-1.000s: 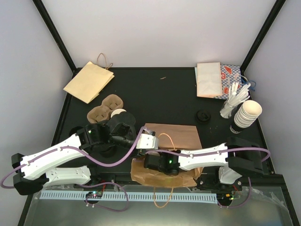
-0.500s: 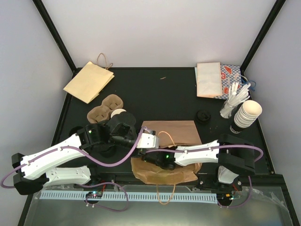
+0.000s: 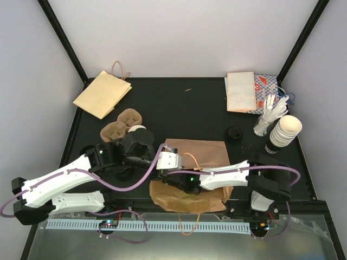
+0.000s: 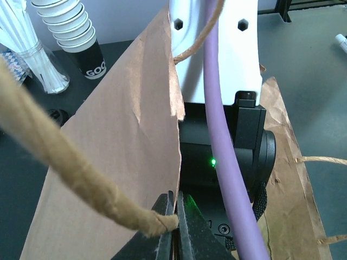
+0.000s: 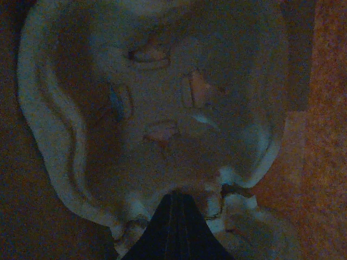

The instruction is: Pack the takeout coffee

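Note:
The takeout coffee, a small white paper cup (image 3: 137, 130), stands at the left against the brown cup carrier (image 3: 120, 125), with neither gripper near it. A brown paper bag (image 3: 203, 151) lies open in front of the arms. My left gripper (image 3: 168, 161) is shut on the bag's upper edge (image 4: 174, 197), right where the twine handle (image 4: 65, 157) is fixed, and holds that side up. My right arm reaches into the bag, so its gripper is hidden from above. In the dark inside, my right gripper (image 5: 176, 197) is shut, its tip against a pale moulded shape (image 5: 162, 108).
A tall stack of nested cups (image 3: 286, 130) and a holder of white straws (image 3: 269, 116) stand at the right edge. Near them lies a black lid (image 3: 234, 133). Paper sheets (image 3: 241, 91) lie at the back right, a flat paper bag (image 3: 103, 93) at the back left.
My right arm has slid further left, deeper into the bag, and the bag's upper panel has shifted a little. The left gripper has kept its hold in nearly the same place.

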Robot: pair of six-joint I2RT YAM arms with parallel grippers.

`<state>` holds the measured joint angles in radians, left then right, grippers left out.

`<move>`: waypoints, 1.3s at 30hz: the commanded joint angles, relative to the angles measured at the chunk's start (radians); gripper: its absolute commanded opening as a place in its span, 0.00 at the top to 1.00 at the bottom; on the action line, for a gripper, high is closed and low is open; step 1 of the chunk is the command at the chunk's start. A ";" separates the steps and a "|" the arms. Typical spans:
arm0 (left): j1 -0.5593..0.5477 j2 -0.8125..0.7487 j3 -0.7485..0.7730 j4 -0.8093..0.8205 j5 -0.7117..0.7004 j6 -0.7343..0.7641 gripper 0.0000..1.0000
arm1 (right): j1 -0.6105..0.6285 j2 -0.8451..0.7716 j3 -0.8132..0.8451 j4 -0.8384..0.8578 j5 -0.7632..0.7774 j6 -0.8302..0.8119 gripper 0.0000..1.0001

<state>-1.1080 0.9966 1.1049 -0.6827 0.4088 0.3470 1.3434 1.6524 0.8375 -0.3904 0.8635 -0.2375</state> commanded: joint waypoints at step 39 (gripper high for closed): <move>0.012 0.217 0.345 -0.082 -0.271 -0.147 0.98 | 0.046 -0.422 0.236 -0.328 -0.311 0.006 0.99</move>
<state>-1.1191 1.1454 1.3796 -0.6743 0.2050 0.2535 1.4155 1.3155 0.9939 -0.7406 0.6220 -0.2264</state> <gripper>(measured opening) 0.019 0.017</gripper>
